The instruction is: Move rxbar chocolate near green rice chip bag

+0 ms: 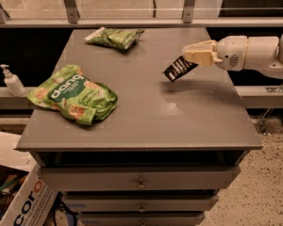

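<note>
- Bottle with a pump top (11,82) stands at your far left, on a pale ledge just beside the table (146,121).
- Below it, on the floor, you see a cardboard box (23,199) with orange lettering.
- On the table's left side lies the green rice chip bag (74,96). It is crumpled, its white "dang" lettering faces up, and it sits close to the left edge.
- Toward the back edge, a little left of centre, you find a smaller green bag (115,36), well apart from the big one.
- Right of centre, the rxbar chocolate (179,69) hangs tilted, lifted clear of the tabletop, with its shadow on the surface below. It is well apart from the green rice chip bag, with bare grey tabletop between them.
- The gripper (188,56) is clenched on the bar's upper end, holding it in the air over the right half of the table.
- At your far right, the white arm (254,53) reaches in from beyond the table's right edge.
</note>
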`<state>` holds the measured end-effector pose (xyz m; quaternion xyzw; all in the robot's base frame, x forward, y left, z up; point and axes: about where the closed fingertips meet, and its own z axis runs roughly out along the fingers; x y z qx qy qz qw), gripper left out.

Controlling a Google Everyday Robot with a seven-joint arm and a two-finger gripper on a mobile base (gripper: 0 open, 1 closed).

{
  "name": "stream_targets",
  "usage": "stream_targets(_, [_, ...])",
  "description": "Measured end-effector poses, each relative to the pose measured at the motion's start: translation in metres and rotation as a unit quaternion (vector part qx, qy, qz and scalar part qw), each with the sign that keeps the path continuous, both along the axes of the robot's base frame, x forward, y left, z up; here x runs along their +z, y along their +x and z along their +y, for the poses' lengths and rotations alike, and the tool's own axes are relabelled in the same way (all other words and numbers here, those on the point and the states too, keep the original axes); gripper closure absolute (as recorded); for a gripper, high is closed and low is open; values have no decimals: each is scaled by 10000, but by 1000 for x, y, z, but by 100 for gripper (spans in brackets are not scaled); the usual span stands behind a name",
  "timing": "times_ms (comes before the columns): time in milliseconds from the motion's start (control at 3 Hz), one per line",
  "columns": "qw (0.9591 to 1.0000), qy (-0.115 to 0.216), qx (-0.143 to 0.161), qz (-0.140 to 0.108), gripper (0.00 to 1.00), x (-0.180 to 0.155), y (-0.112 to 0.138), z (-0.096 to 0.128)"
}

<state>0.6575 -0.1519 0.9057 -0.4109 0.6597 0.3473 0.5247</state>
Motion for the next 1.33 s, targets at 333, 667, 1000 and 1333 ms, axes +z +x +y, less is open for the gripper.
stream_targets(333, [9987, 465, 23, 184, 100, 2, -10, 47])
stream_targets(667, [9972, 707, 40, 239, 100, 4, -16, 87])
stream_targets(1000, [9967, 767, 192, 180, 100, 1, -24, 124])
stream_targets(1333, [9977, 547, 396, 8, 100, -16, -33, 142])
